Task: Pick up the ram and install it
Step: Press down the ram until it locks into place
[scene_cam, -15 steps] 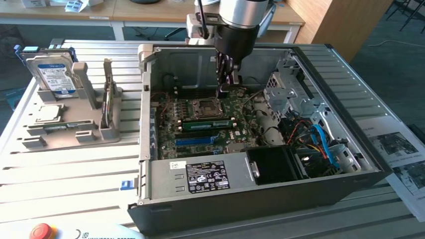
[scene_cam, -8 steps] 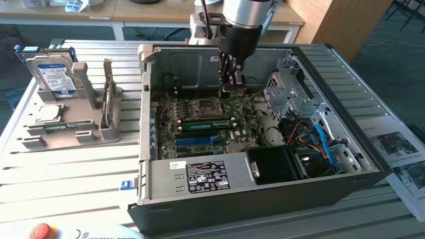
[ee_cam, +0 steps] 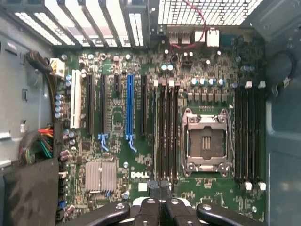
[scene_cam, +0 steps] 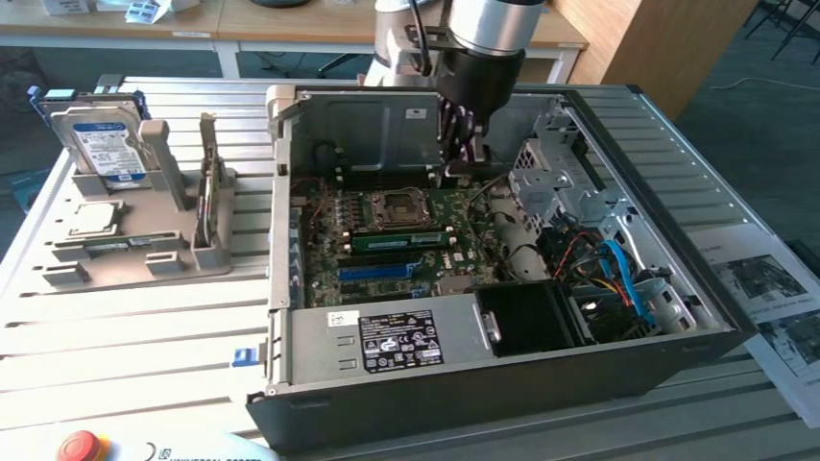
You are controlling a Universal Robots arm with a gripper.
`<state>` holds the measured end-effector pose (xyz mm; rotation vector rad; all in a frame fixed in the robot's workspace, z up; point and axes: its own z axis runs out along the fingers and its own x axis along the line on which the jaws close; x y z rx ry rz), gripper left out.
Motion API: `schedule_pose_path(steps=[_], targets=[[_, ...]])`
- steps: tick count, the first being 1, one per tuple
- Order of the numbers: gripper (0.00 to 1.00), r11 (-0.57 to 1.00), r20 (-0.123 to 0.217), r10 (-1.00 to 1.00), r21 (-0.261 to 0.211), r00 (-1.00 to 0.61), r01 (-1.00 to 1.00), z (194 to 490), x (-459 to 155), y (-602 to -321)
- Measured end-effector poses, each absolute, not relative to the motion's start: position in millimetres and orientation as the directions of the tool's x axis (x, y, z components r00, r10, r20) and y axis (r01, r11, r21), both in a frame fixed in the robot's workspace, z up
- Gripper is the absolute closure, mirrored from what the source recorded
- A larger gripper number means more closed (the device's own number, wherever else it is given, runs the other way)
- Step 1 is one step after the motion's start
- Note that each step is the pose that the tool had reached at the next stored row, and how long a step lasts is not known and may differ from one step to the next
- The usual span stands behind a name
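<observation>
The ram, a long green stick, stands on edge in a slot of the motherboard inside the open computer case. My gripper hangs over the rear of the case, up and to the exterior view's right of the ram, not touching it. In the wrist view, my gripper is shut, its dark fingers pressed together with nothing between them. It looks straight down on the long dark memory slots beside the empty CPU socket.
A grey fixture at the exterior view's left holds a hard drive and a square CPU chip. Blue cables and a drive cage crowd the case's right side. A red stop button sits at the front.
</observation>
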<state>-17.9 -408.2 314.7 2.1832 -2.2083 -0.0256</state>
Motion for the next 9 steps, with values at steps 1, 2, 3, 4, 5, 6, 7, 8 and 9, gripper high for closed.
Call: schedule_pose_path(steps=[1, 2, 3, 4, 5, 6, 7, 8, 9], targets=[[0.9, 0.012, 0.014, -1.0, 0.037, -0.011, -0.999, 315, -16, -408], [0.9, 0.012, 0.014, -1.0, 0.037, -0.011, -0.999, 315, -14, -408], [0.9, 0.012, 0.014, -1.0, 0.037, -0.011, -0.999, 315, -12, -408], [0.9, 0.012, 0.014, -1.0, 0.037, -0.011, -0.999, 315, -9, -408], [0.9, 0.012, 0.014, -1.0, 0.037, -0.011, -0.999, 315, -7, -408], [0.9, 0.012, 0.014, -1.0, 0.037, -0.011, -0.999, 315, -4, -408], [0.9, 0.012, 0.014, -1.0, 0.037, -0.011, -0.999, 315, -1, -408], [0.9, 0.012, 0.014, -1.0, 0.037, -0.011, -0.999, 315, 2, -408], [0.9, 0.012, 0.014, -1.0, 0.037, -0.011, -0.999, 315, 4, -408]])
